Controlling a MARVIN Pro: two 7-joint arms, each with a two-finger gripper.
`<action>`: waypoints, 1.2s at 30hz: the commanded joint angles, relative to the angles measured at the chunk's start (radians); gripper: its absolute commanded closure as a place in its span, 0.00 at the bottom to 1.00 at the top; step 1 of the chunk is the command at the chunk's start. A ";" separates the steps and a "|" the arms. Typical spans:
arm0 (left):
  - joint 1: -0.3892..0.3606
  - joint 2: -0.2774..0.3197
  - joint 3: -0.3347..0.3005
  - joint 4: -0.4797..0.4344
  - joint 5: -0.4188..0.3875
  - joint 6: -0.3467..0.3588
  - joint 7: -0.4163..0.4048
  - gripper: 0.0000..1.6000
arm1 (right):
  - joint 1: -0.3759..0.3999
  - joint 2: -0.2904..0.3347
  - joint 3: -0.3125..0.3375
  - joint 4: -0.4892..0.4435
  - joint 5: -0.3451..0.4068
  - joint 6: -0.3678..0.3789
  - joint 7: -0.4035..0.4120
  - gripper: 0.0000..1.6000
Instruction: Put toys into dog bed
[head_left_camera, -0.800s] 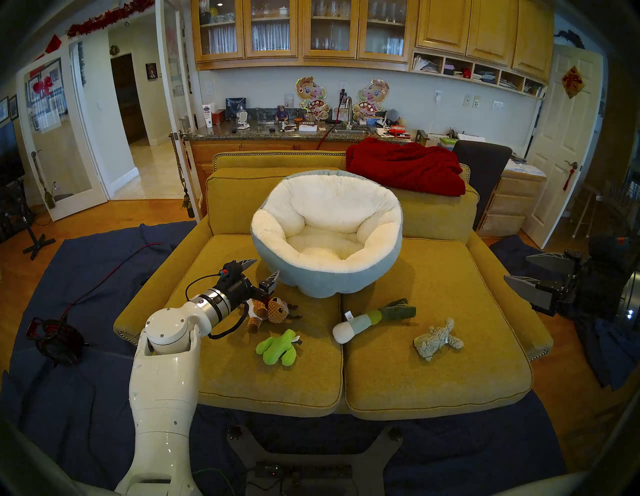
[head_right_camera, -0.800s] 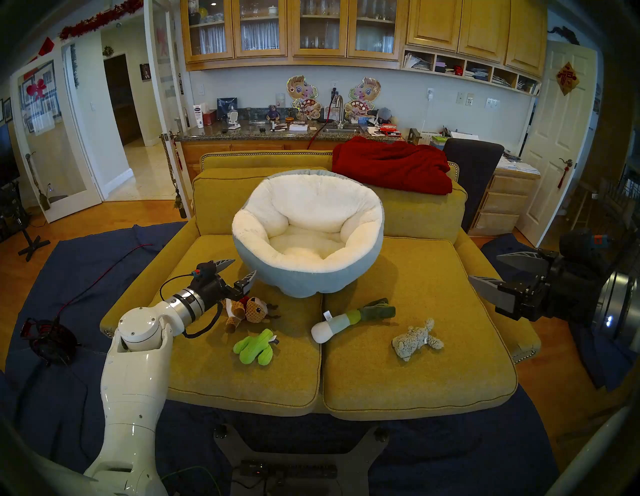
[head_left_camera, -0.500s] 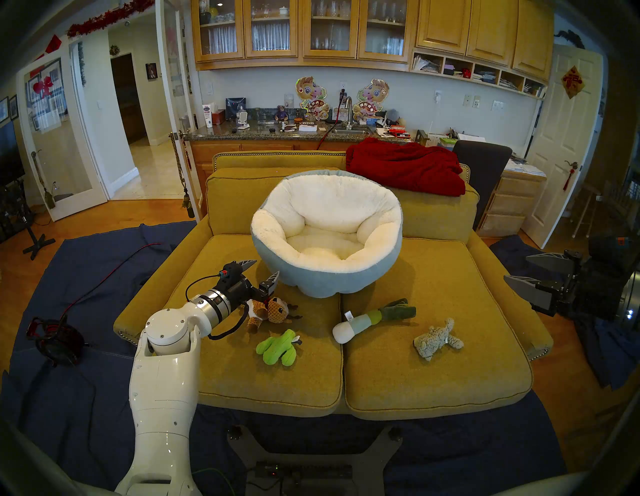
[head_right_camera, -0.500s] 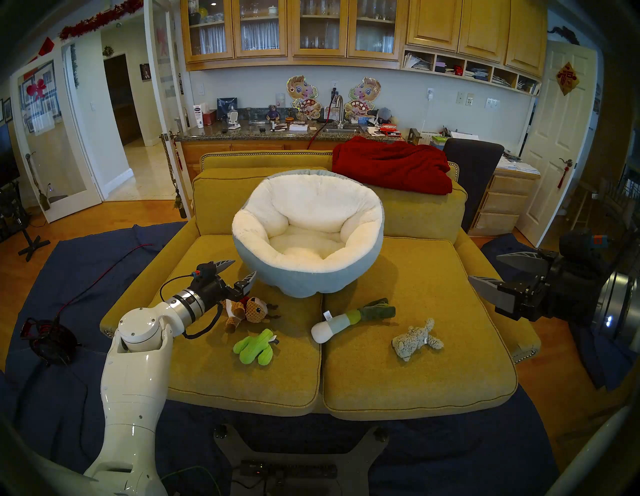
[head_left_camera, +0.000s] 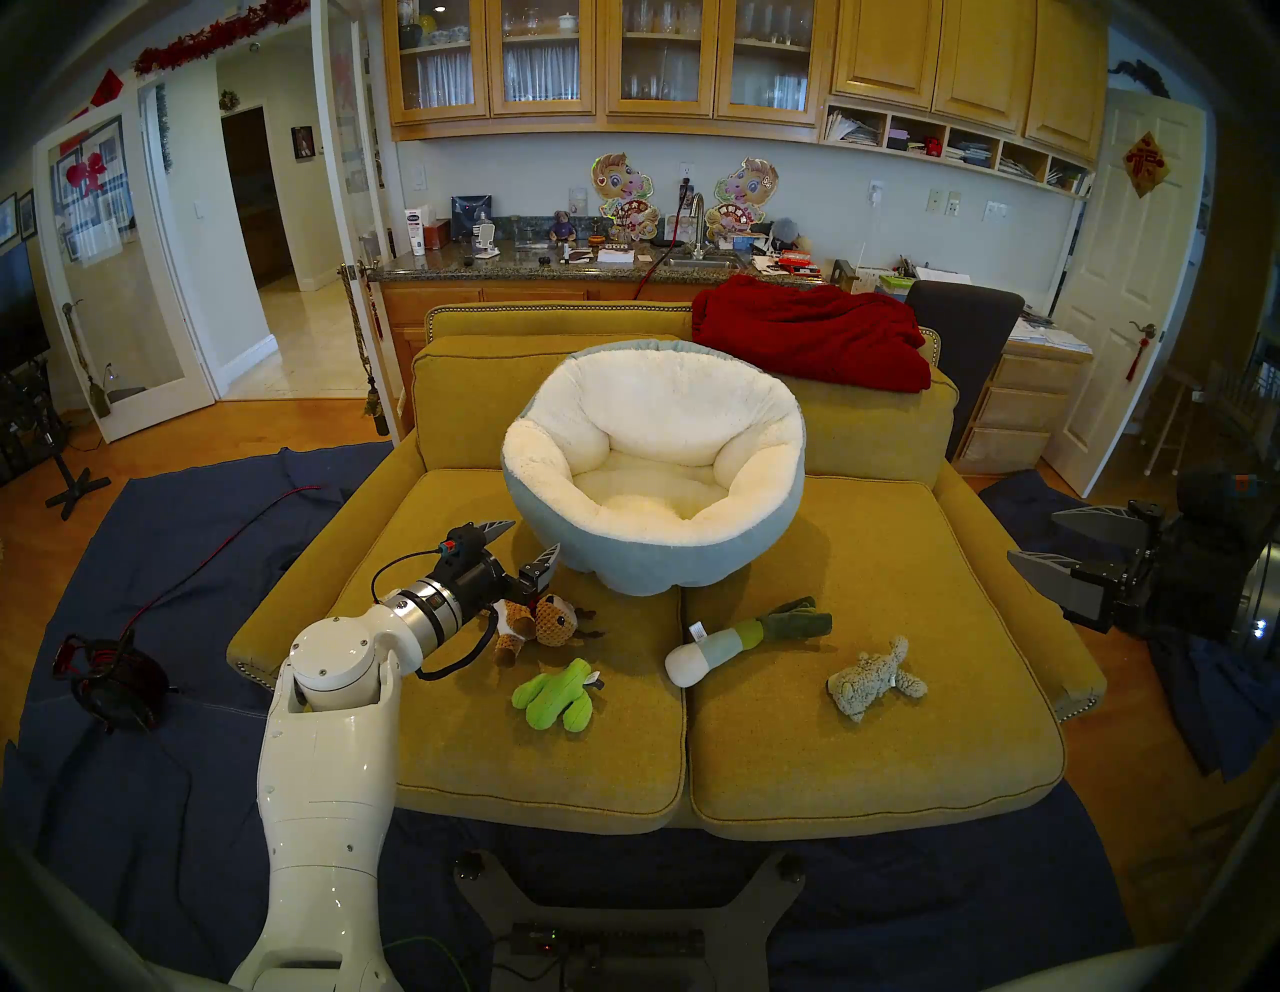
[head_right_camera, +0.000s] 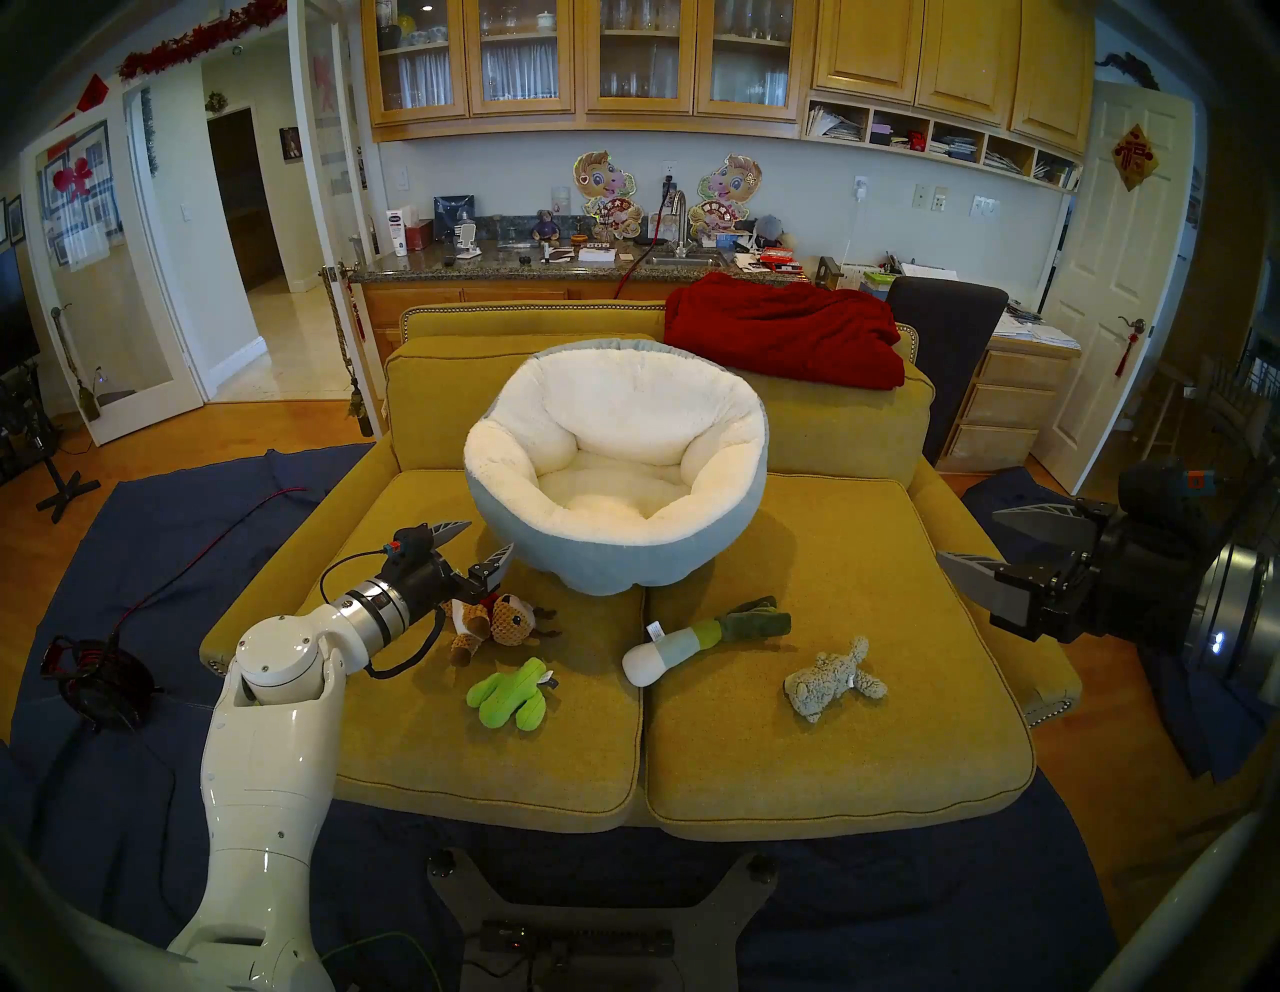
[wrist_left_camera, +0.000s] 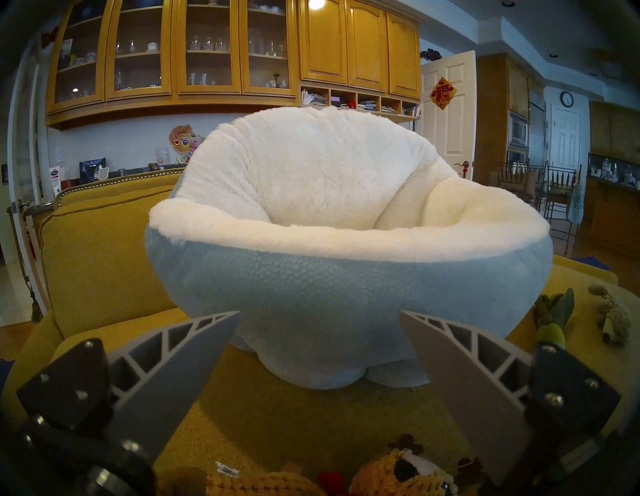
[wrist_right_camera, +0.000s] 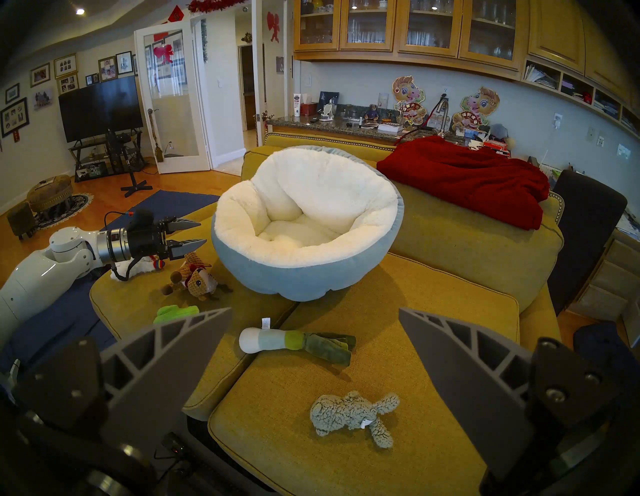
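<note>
The dog bed (head_left_camera: 623, 564) sits empty mid-sofa, blue-grey outside with a cream fleece lining. In front lie the reindeer (head_left_camera: 547, 620), the lime cactus (head_left_camera: 557, 696), the leek (head_left_camera: 741, 641) and the grey fuzzy animal (head_left_camera: 873, 682). The white lamb (wrist_right_camera: 138, 266) lies under my left arm; it shows only in the right wrist view. My left gripper (head_left_camera: 532, 538) is open and empty, just above the reindeer and pointing at the bed's wall (wrist_left_camera: 346, 287). My right gripper (head_left_camera: 1032, 535) is open and empty, off the sofa's right side.
A red blanket (head_left_camera: 810, 332) drapes over the sofa back at the right. The mustard sofa (head_left_camera: 866, 762) has two seat cushions with a seam between them. A dark chair (head_left_camera: 963, 325) stands behind the sofa's right end. A blue cloth (head_left_camera: 138, 796) covers the floor.
</note>
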 joint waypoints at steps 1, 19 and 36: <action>-0.009 0.001 0.001 -0.119 -0.005 0.027 -0.011 0.00 | 0.002 0.001 0.007 0.000 -0.001 0.000 0.000 0.00; -0.023 0.023 -0.023 -0.294 0.037 0.370 -0.024 0.00 | 0.002 0.001 0.007 0.000 -0.001 0.000 0.000 0.00; -0.062 0.111 0.017 -0.314 0.065 0.729 -0.167 0.00 | 0.002 0.001 0.007 0.000 -0.001 0.000 0.000 0.00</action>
